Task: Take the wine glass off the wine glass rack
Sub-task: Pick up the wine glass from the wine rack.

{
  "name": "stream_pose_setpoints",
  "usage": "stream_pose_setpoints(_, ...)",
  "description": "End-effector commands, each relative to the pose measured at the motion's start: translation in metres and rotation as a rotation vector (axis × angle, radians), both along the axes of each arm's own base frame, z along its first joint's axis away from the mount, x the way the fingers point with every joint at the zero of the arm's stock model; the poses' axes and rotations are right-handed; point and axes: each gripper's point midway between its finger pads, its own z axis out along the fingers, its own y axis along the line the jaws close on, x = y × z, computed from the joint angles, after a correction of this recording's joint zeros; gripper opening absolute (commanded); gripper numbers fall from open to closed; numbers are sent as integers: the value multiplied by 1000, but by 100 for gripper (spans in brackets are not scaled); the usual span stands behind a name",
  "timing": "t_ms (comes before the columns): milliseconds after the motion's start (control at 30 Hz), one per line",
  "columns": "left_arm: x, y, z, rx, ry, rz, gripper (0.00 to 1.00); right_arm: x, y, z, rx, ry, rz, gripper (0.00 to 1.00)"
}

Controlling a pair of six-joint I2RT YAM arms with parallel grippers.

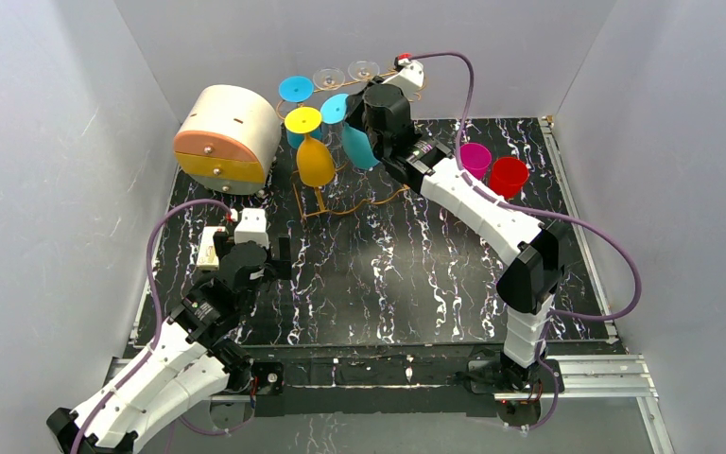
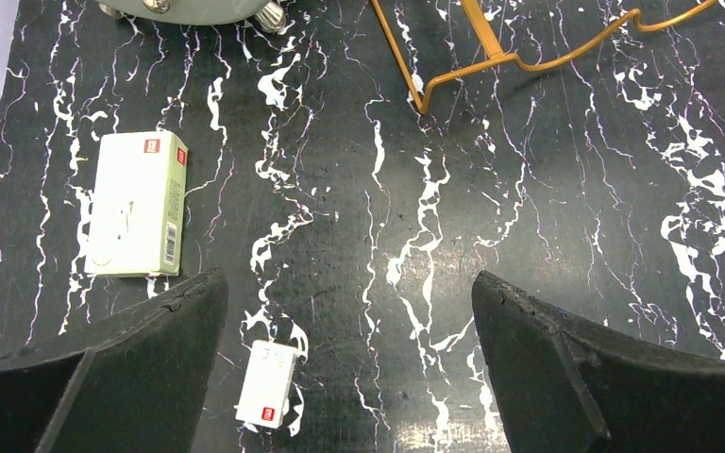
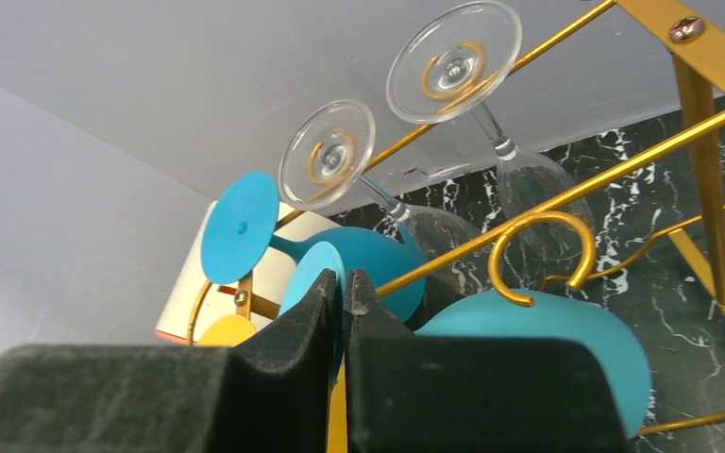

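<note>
The wine glass rack point(image 1: 345, 203) is a thin golden wire frame at the back of the mat, its scroll hooks point(image 3: 538, 255) close in the right wrist view. Several glasses hang upside down on it. My right gripper point(image 3: 343, 280) is shut on the edge of the light blue foot point(image 3: 310, 272) of a blue wine glass point(image 1: 357, 144), whose teal bowl point(image 3: 552, 349) hangs just right of the fingers. From above, the right gripper point(image 1: 371, 102) is at the rack's top. My left gripper point(image 2: 349, 311) hangs open over bare mat, also seen near the left gripper point(image 1: 279, 255) from above.
A yellow glass point(image 1: 315, 161), another blue glass point(image 3: 241, 226) and two clear glasses point(image 3: 453, 61) share the rack. A round cream-and-orange drawer box point(image 1: 227, 137) stands left of it. A magenta cup point(image 1: 475, 158) and a red cup point(image 1: 508, 176) stand right. White box point(image 2: 139, 203) and small white piece point(image 2: 267, 384) lie by the left gripper.
</note>
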Motion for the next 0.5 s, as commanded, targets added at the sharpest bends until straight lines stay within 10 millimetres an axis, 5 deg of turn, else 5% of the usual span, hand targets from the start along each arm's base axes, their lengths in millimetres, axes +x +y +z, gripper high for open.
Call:
stream_pose_setpoints(0, 3, 0, 15, -19, -30, 9, 98, -9, -2, 24, 66, -27, 12, 1)
stream_pose_setpoints(467, 4, -1, 12, -15, -18, 11, 98, -13, -14, 41, 184, -6, -12, 1)
